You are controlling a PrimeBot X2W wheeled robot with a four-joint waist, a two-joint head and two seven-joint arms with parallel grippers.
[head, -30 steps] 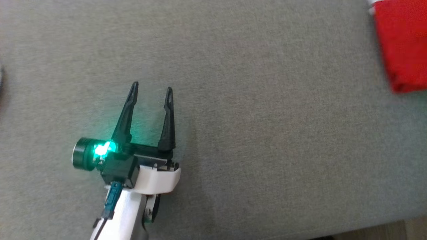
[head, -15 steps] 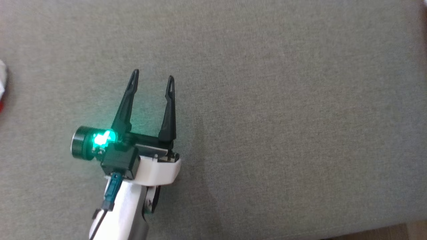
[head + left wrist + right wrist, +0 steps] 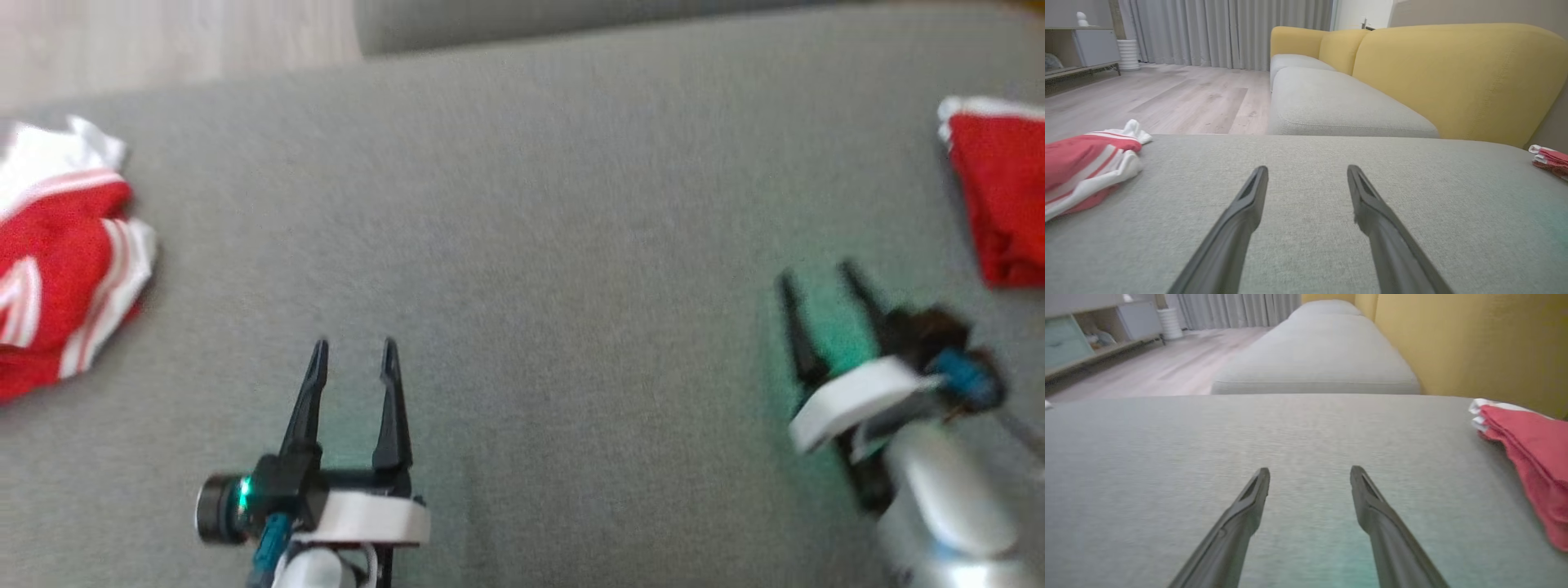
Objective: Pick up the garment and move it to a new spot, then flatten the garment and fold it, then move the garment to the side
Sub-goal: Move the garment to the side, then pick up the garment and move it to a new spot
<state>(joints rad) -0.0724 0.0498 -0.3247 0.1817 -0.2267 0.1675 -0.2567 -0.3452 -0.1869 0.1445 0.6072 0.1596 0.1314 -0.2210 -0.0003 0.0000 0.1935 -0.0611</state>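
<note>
A crumpled red garment with white stripes (image 3: 57, 253) lies at the far left of the grey cushion (image 3: 522, 245); the left wrist view has this crumpled garment (image 3: 1086, 163) at its left edge. A folded red garment (image 3: 1000, 196) rests at the far right, and the right wrist view shows that folded piece (image 3: 1531, 457) on its right side. My left gripper (image 3: 353, 351) hovers low at the front left, open and empty. My right gripper (image 3: 820, 276) is blurred at the front right, open and empty, just left of the folded piece.
A second grey seat cushion (image 3: 1331, 102) with a yellow backrest (image 3: 1453, 77) stretches away beyond the far edge. Wooden floor (image 3: 1167, 94) lies to the left, with a low shelf unit (image 3: 1081, 53) and grey curtains (image 3: 1229, 32) behind.
The head camera has tilted and pulled back, so both garments and the right gripper now show. The left gripper sits lower in the picture, still open.
</note>
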